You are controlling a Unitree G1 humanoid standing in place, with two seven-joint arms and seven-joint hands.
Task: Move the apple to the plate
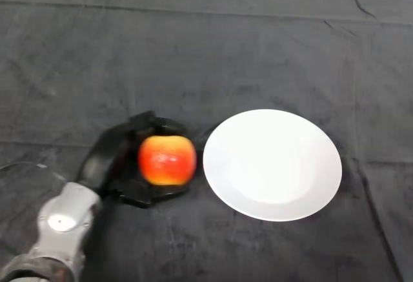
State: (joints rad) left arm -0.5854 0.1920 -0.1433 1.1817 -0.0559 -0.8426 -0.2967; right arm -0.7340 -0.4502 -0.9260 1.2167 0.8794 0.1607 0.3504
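A red and yellow apple (167, 159) sits in my black left hand (116, 150), just left of a round white plate (272, 164). My fingers curl over the apple's far side and my thumb wraps under its near side, so the hand is shut on it. The apple is beside the plate's left rim, not over it. I cannot tell whether the apple rests on the cloth or is lifted. The plate holds nothing.
A dark wrinkled cloth (206, 50) covers the whole table. My silver-grey forearm (61, 224) comes in from the lower left.
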